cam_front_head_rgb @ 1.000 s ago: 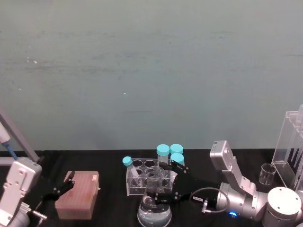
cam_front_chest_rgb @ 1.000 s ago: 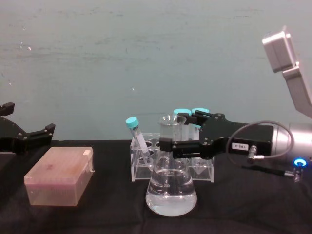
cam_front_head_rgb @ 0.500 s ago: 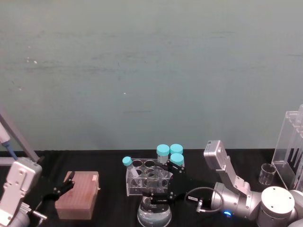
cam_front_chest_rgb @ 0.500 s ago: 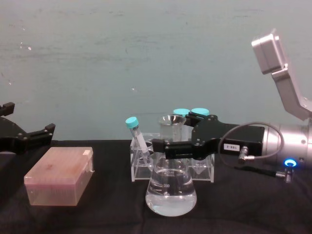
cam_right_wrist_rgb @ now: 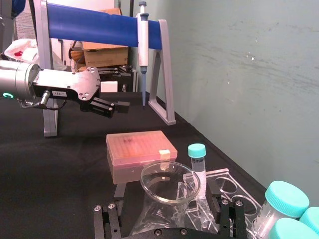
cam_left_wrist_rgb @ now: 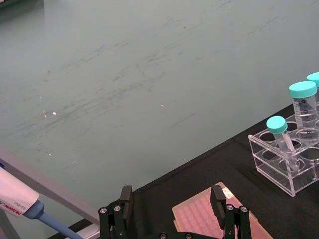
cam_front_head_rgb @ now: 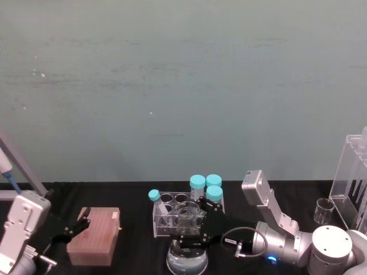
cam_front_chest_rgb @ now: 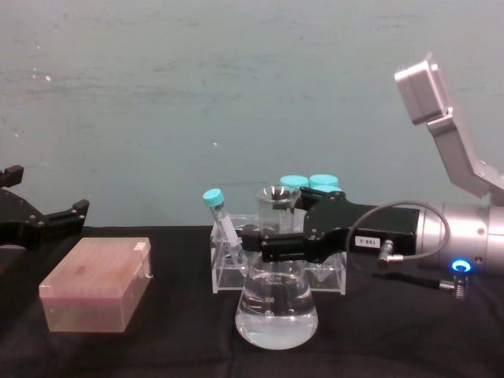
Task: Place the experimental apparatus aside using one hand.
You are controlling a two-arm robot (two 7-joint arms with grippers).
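1. Head view: the right gripper (cam_front_head_rgb: 189, 229) is extended from the right to the conical flask (cam_front_head_rgb: 186, 262), which stands at the near edge in front of the tube rack (cam_front_head_rgb: 172, 216). The acrylic stand (cam_front_head_rgb: 351, 172) and small beaker (cam_front_head_rgb: 323, 211) are set far right, probably the put-aside spot. The left gripper (cam_front_head_rgb: 77, 224) is parked by the pink tip box (cam_front_head_rgb: 94, 238).
2. Left wrist view: the left claw is spread wide and empty, as only one hand is called for.
3. Right wrist view: the flask's neck is straddled by wide-spread fingers (cam_right_wrist_rgb: 104, 219), with a gap on each side; nothing is gripped yet.
4. Chest view: the fingers are held level under the flared rim, presumably so the flask cannot slip once clamped. The flask rests on the black table (cam_front_chest_rgb: 394, 339).
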